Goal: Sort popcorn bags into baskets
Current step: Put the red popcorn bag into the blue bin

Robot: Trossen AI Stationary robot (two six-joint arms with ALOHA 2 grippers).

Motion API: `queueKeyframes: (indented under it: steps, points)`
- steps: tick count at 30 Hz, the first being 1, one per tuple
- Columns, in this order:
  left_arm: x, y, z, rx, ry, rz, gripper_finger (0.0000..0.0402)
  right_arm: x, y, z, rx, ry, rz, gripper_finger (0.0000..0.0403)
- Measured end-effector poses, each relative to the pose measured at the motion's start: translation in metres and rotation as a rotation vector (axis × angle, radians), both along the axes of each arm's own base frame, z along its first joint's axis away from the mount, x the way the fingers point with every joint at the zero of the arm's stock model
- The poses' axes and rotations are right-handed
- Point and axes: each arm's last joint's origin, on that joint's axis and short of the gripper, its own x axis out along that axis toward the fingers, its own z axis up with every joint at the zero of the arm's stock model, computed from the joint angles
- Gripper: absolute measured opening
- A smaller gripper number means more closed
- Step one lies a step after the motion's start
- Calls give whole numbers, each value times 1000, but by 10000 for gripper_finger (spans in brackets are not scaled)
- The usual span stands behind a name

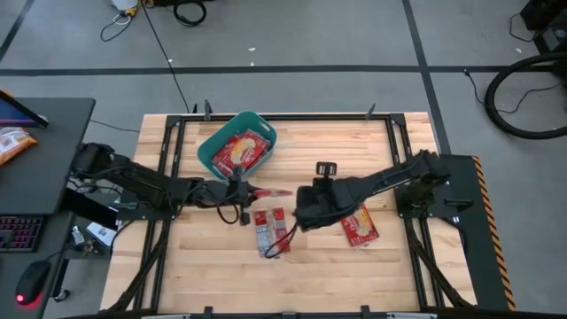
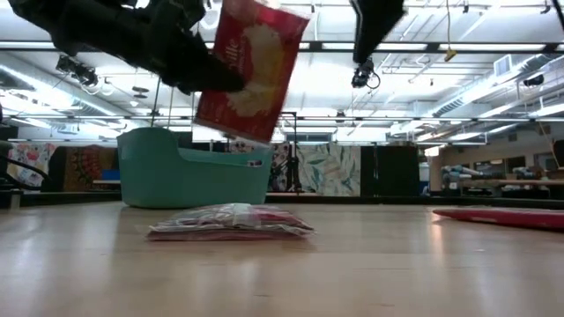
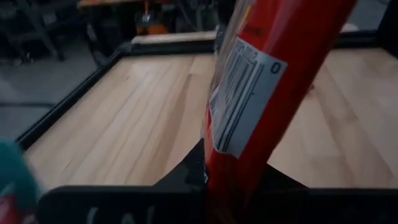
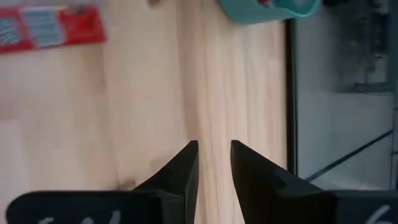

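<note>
My left gripper (image 1: 244, 190) is shut on one red popcorn bag (image 1: 272, 192), held in the air over the middle of the table; the low view shows this bag (image 2: 251, 70) high above the wood. The teal basket (image 1: 237, 146) stands on the far side with several red bags (image 1: 241, 152) inside. Two more bags lie flat on the table (image 1: 268, 227) (image 1: 360, 226). My right gripper (image 1: 299, 211) hovers open between those two, touching nothing; its wrist view shows bare wood between the fingers (image 4: 214, 158). My left gripper pinches the red popcorn bag between its two fingers at one end (image 3: 231, 167), reaching level from the table's left. The bag is lifted clear. It stands on edge and sticks out past the fingers toward the table's right, its white label (image 3: 245, 93) facing the wrist camera.
The basket (image 2: 189, 176) sits just beyond the held bag toward the far edge. One lying bag (image 2: 229, 220) is almost under the left gripper, another (image 2: 502, 216) to the right. A dark frame rims the table (image 1: 399, 151). Bare wood spans the near side (image 1: 221, 275).
</note>
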Motion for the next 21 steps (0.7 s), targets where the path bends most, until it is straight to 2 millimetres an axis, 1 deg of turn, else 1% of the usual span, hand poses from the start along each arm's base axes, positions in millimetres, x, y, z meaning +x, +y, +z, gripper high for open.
queueKeyframes:
  steps: [3, 5, 7, 10, 15, 18, 21]
  points:
    - [-2, 6, 13, -29, 36, 33, 41, -17, -4, -16, -1, -42, -20, 98]
    - [-5, 14, 23, -48, 110, 80, 42, -24, -5, -25, 54, -95, -18, 97]
    - [-5, 23, 33, -58, 177, 128, 42, -34, -7, -36, 101, -99, -9, 97]
    - [-7, 39, 48, -64, 285, 168, 42, -43, -9, -42, 149, -160, 8, 97]
    - [-12, 75, 77, -143, 428, 128, 42, -54, -12, -52, 206, -209, 20, 97]
    - [-21, 101, 91, -196, 482, 170, 42, -56, -11, -56, 237, -218, 30, 97]
    - [-37, 131, 96, -280, 537, 233, 42, -58, -8, -60, 242, -207, 42, 97]
